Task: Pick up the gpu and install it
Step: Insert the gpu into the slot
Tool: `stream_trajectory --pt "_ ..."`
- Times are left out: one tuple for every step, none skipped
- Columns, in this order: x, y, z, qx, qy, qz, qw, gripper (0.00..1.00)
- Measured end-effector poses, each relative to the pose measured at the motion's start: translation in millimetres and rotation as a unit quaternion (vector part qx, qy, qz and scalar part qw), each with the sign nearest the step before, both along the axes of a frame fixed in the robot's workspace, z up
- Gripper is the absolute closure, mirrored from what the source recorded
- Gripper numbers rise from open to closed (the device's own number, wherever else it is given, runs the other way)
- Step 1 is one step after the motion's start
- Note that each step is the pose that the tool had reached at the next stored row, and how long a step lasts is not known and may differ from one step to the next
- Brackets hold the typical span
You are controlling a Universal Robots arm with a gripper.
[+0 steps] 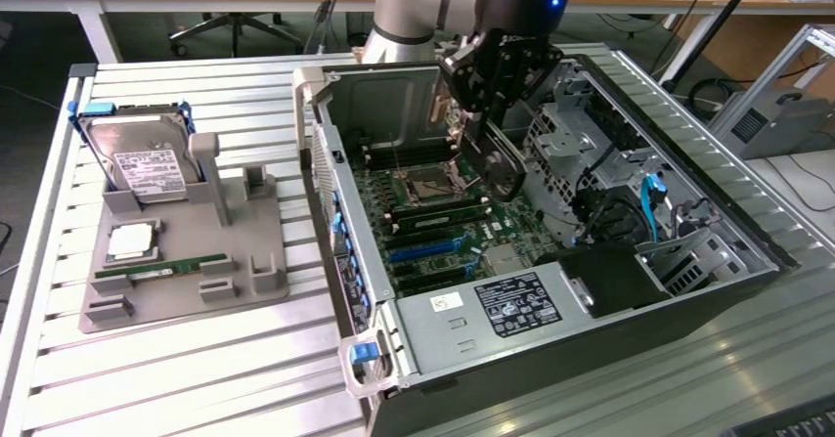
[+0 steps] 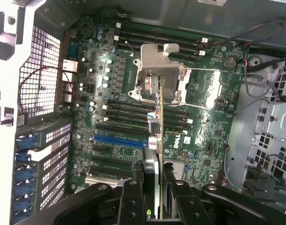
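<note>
My gripper [image 1: 478, 124] hangs inside the open computer case [image 1: 342, 153], shut on the gpu [image 1: 502, 170]. The card hangs on edge below the fingers, its black round cooler facing the exterior view's left and front. It is held above the motherboard [image 1: 451, 227], over the area between the CPU socket [image 1: 425, 185] and the expansion slots. In the wrist view the gpu [image 2: 157, 140] appears edge-on as a thin strip between the black fingers [image 2: 132, 199], running over the black memory slots toward the CPU socket [image 2: 161, 70]. A blue slot [image 2: 119, 139] lies beside it on the motherboard [image 2: 110, 84].
Left of the case in the exterior view, a grey fixture [image 1: 183, 281] holds a hard drive [image 1: 144, 158], a CPU chip [image 1: 131, 243] and a RAM stick [image 1: 163, 268]. The power supply [image 1: 515, 305], drive cage [image 1: 574, 129] and blue cable [image 1: 648, 202] crowd the case.
</note>
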State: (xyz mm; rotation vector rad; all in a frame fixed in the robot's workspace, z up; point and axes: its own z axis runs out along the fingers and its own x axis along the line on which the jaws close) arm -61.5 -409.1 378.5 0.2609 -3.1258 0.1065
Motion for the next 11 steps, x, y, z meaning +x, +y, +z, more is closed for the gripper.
stream_trajectory --pt "0.0 0.0 0.0 -0.0002 0.0 0.002 1.0 0.73" --pt "0.0 0.0 0.0 -0.0005 0.0 0.005 1.0 0.73" --pt "0.0 0.0 0.0 -0.0007 0.0 0.006 1.0 0.73" --pt "0.0 0.0 0.0 -0.0008 0.0 0.008 1.0 0.73" --pt "0.0 0.0 0.0 -0.001 0.0 0.01 1.0 0.73" --pt "0.0 0.0 0.0 -0.0011 0.0 0.011 0.9999 0.73" --pt "0.0 0.0 0.0 -0.0013 0.0 0.012 0.9999 0.73" --pt "0.0 0.0 0.0 -0.0015 0.0 0.014 0.9999 0.73" --pt "0.0 0.0 0.0 -0.0016 0.0 0.015 0.9999 0.73" --pt "0.0 0.0 0.0 -0.0018 0.0 0.016 0.9999 0.73" --pt "0.0 0.0 0.0 -0.0019 0.0 0.018 0.9998 0.73"
